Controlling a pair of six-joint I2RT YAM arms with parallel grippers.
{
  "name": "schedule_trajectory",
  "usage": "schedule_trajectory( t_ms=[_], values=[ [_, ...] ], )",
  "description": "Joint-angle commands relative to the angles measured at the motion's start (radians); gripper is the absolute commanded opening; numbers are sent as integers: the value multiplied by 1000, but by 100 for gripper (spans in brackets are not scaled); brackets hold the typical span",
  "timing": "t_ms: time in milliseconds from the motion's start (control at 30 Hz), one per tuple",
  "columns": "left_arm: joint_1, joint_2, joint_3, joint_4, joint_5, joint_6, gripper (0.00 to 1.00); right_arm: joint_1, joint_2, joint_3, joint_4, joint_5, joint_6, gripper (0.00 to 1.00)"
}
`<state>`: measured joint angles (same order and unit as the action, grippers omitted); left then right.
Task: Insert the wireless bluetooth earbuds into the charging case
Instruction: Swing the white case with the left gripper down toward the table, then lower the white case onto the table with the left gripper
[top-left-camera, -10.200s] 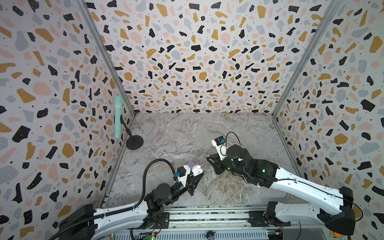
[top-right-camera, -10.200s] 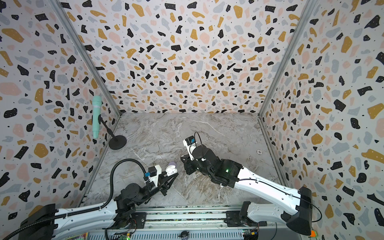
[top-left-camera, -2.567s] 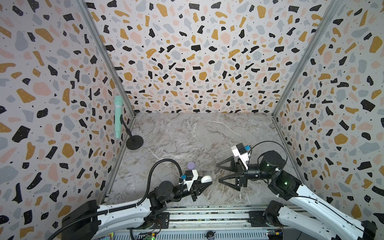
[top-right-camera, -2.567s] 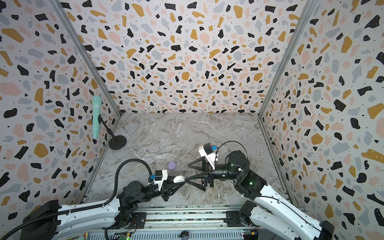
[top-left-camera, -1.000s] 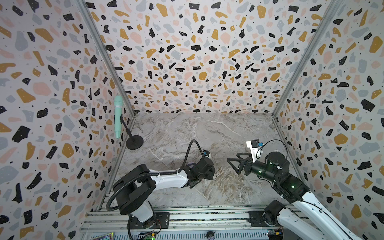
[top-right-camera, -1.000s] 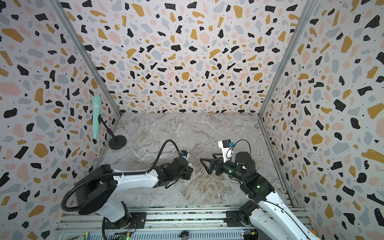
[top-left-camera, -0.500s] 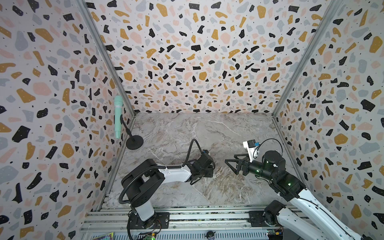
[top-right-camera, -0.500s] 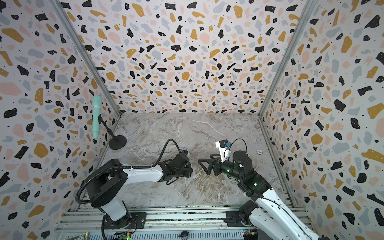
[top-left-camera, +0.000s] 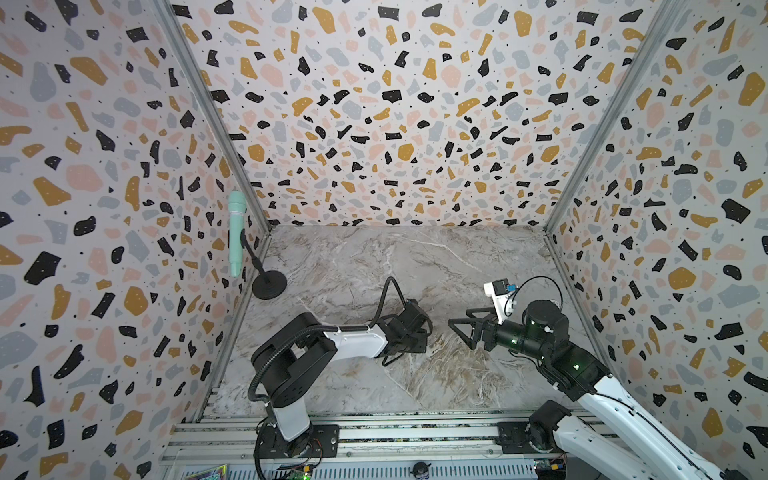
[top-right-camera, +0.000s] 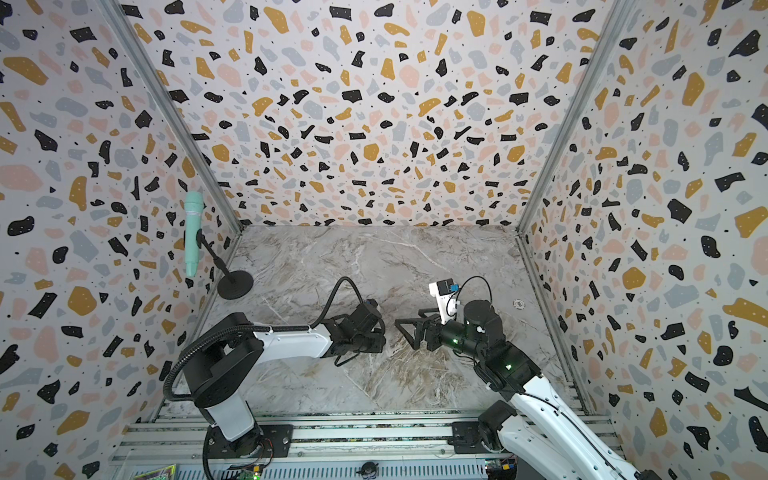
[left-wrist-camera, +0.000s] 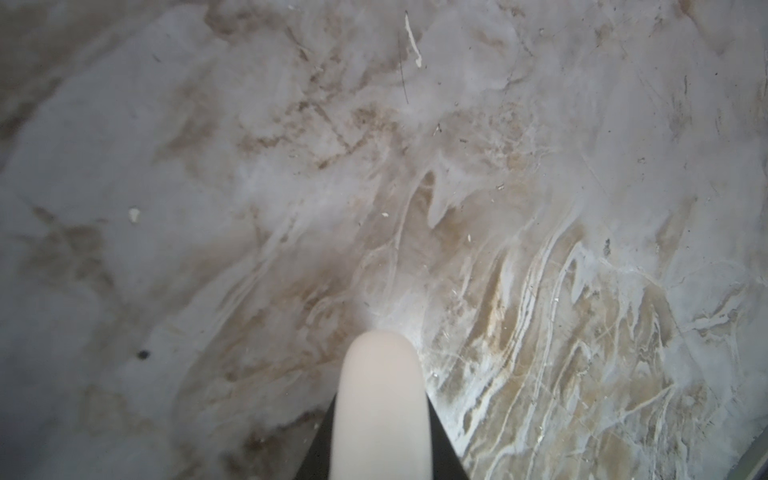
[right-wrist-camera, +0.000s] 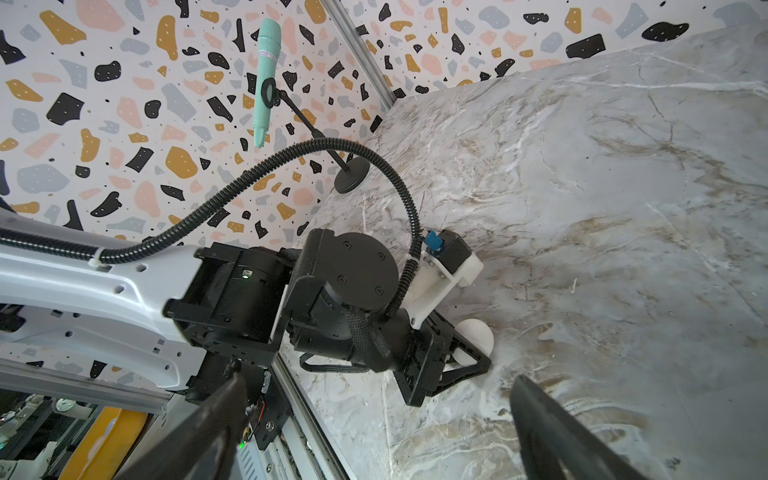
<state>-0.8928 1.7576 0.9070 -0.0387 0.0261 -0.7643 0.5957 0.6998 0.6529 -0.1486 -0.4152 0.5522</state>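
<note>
Holding the white charging case (right-wrist-camera: 476, 332) clamped low over the marble tabletop (top-left-camera: 436, 266), the left gripper (right-wrist-camera: 465, 353) faces the right gripper (top-left-camera: 461, 334), whose jaws gape wide and empty. No earbuds show in any view. The step is probably a handover or lid opening, which calls for careful alignment.

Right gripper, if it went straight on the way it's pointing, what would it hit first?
Most likely the left gripper, shut on a white rounded plastic case; in the right wrist view it sits straight ahead of the open right gripper. Height is hard to judge, so it could pass above.
</note>
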Motion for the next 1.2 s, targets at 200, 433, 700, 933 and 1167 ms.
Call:
schedule_trajectory(
  t_ms=[200,433,700,933,1167],
  values=[
    [14,27,35,-89,24,1,19,-3,1,-8,25,-22,0,99],
    [15,47,40,-117,32,9,21,-2,1,-12,27,-25,2,99],
    [25,68,36,-154,44,16,27,-3,-2,-12,24,-25,1,99],
    [27,77,43,-183,42,26,29,-3,0,-13,27,-28,2,99],
    [28,97,52,-228,39,34,32,-3,-5,-16,24,-28,2,99]
  ],
)
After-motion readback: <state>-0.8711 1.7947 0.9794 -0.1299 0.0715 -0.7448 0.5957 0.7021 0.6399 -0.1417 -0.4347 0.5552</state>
